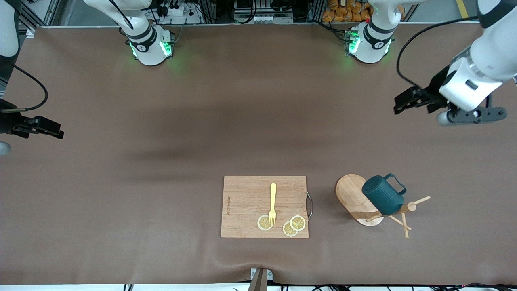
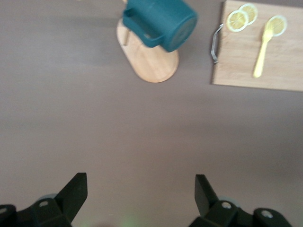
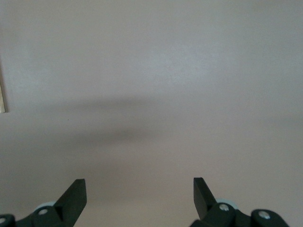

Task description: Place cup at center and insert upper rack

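Hanging on the wooden mug tree (image 1: 357, 200), teal cup (image 1: 383, 195), not at table centre.
Hovering wide open over bare table: left gripper (image 2: 141, 195), right gripper (image 3: 139, 195); no rack inserted anywhere visible.

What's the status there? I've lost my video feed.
Left gripper open, up over bare table; right gripper open, waiting at its end. Dark green cup hangs on wooden rack, beside cutting board. Nothing blocking the cup.
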Available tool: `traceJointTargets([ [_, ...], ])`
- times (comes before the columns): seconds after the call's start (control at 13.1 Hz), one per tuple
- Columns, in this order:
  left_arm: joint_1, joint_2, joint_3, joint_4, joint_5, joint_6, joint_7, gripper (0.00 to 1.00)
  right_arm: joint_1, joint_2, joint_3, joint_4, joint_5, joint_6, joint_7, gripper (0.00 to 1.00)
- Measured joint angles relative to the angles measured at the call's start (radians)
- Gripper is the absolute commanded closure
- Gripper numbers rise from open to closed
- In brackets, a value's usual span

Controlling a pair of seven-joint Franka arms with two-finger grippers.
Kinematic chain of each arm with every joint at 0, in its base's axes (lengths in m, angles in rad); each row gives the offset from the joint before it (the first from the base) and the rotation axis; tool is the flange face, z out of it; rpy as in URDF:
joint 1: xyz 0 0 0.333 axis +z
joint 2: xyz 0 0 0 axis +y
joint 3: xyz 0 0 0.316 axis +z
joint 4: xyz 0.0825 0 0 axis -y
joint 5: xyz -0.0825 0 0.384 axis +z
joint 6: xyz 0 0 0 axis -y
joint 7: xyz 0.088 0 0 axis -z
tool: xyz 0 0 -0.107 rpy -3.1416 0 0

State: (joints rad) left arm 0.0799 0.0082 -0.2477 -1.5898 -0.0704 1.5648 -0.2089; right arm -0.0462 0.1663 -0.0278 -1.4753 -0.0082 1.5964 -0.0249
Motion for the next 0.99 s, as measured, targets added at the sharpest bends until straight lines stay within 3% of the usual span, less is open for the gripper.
traceJointTargets([
  [0.38, 0.000, -0.122, 0.025, -0.105, 0.080, 0.002, 0.129, 0.00, 0.002, 0.001, 0.000, -0.012, 0.000, -0.004, 0.011, 0.00],
  [0.99, 0.000, -0.134, 0.030, -0.131, 0.080, 0.002, 0.131, 0.00, 0.017, 0.001, -0.001, -0.011, -0.005, 0.023, 0.012, 0.00],
])
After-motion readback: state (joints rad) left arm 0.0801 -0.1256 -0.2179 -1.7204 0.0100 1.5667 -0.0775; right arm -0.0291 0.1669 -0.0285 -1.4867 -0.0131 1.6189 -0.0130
